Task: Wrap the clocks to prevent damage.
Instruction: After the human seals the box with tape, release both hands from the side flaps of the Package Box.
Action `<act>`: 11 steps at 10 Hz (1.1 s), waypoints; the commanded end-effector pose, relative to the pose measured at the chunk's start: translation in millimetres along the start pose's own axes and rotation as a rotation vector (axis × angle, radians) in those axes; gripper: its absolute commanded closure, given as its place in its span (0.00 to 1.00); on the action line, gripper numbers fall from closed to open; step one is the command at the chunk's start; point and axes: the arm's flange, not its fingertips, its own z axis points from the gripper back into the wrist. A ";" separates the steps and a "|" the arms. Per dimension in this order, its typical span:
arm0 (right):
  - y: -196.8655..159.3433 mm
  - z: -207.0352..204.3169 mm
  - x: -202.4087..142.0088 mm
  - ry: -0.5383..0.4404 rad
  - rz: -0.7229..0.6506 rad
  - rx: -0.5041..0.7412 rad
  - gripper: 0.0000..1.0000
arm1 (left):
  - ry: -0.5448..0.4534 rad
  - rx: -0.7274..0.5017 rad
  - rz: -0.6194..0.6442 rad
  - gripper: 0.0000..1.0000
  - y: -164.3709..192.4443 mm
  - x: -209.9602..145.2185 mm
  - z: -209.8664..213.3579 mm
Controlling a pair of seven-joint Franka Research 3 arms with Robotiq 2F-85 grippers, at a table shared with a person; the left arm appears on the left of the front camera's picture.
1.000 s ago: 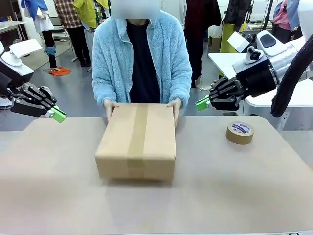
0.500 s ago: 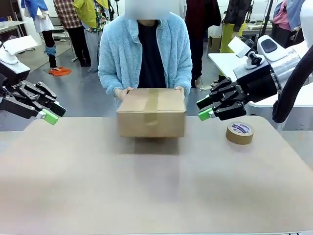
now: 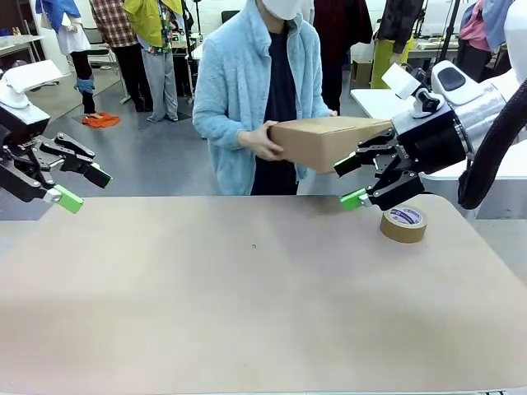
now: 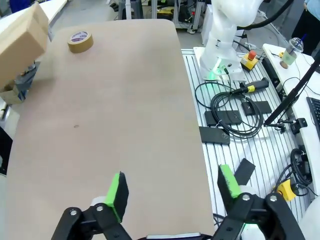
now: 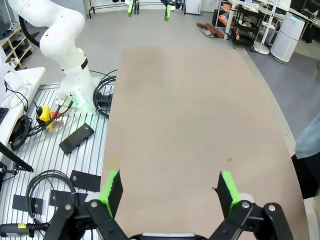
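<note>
Both grippers, left (image 3: 76,188) and right (image 3: 349,181), gape empty. Person's carrying box (image 3: 328,141) off just above R; I'd hold clear, tape (image 3: 403,223) below R.

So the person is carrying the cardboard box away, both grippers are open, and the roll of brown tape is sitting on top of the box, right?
Not quite. The tape roll is not on the cardboard box; it lies on the table near the right gripper, as the front view shows. The rest holds: the person's hand holds the box off the table, and the left gripper and right gripper are both open.
</note>
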 end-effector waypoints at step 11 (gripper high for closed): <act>-19.9 31.0 -12.0 -0.279 -0.014 -0.077 0.00 | -0.411 0.171 -0.026 0.00 -5.0 -3.1 47.0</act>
